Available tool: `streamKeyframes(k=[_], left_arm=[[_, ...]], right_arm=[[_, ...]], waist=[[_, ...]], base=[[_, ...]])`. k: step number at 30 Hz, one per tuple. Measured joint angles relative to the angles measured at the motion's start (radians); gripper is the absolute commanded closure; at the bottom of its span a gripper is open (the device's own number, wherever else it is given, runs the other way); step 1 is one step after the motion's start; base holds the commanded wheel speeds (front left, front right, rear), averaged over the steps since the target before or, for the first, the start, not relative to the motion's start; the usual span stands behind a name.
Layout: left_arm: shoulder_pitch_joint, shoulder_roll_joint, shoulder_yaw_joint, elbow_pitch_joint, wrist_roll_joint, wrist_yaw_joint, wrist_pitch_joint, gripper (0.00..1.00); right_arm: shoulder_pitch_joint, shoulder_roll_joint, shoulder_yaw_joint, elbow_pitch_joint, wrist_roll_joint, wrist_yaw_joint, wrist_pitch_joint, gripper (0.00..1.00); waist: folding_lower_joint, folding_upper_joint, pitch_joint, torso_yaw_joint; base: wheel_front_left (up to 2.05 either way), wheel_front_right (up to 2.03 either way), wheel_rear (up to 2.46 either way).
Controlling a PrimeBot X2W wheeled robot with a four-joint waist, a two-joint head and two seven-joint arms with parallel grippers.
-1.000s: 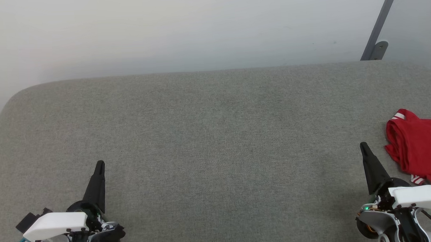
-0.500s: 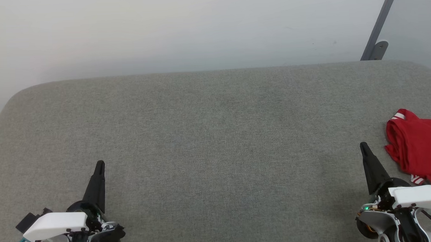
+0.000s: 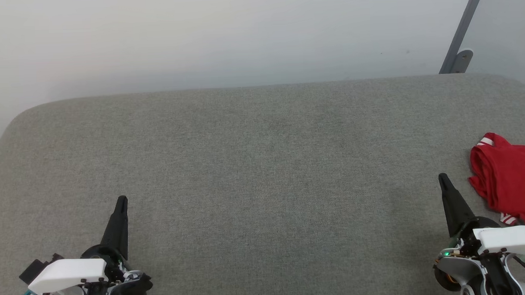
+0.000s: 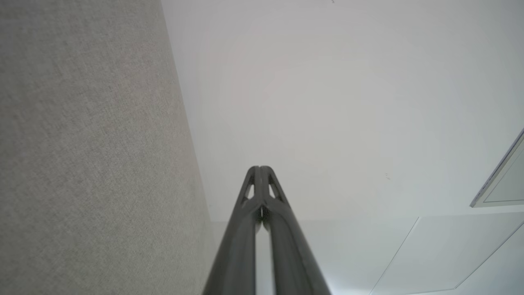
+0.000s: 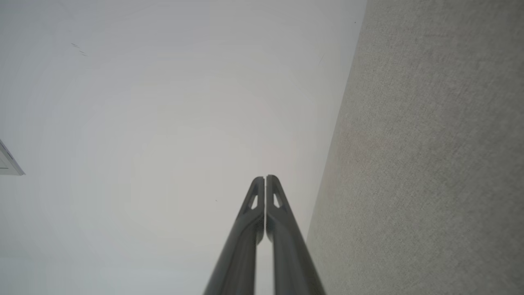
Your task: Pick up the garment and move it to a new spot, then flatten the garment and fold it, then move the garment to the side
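The garment (image 3: 510, 180) lies bunched at the frame's right edge on the grey fabric surface (image 3: 263, 165), just beside the right gripper (image 3: 442, 176), jaws closed on nothing, as are the left gripper (image 3: 122, 199)'s at lower left.

Open room across grey surface (image 3: 263, 165) — garment (image 3: 508, 178) bunched at right edge

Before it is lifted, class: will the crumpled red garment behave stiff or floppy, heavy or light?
The garment lies in soft rumpled folds, so it will probably hang limp and unfurl from one pinch. It looks thin, so likely light. On the textured grey surface, a push would probably bunch it, not slide it.
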Motion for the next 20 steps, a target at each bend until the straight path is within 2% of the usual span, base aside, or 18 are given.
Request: streamKeyframes(k=[20], left_arm=[[0.000, -0.001, 0.001, 0.000, 0.000, 0.000, 0.003, 1.00]], right_arm=[[0.000, 0.000, 0.000, 0.000, 0.000, 0.000, 0.000, 1.00]], waist=[[0.0000, 0.0000, 0.000, 0.000]], base=[[0.00, 0.00, 0.00]])
